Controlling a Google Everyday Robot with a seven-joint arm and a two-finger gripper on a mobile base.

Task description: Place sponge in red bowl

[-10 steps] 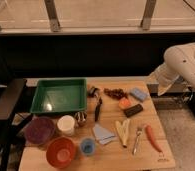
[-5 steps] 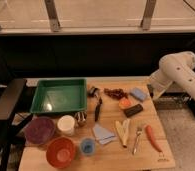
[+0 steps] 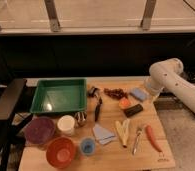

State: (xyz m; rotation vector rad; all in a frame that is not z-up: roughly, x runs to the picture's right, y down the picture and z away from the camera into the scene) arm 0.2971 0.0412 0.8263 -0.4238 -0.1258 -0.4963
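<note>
Camera view: arm came down at the right over the last second. The gripper (image 3: 151,90) now sits just at 3 o'clock of the sponge (image 3: 138,94); contact unclear. Jaws part open, holding nothing. Sponge lies at 2 o'clock on the counter (image 3: 111,152), red bowl (image 3: 60,151) at 7 o'clock, well apart. Reads as pre-grasp approach; pick and carry not yet done.
</note>
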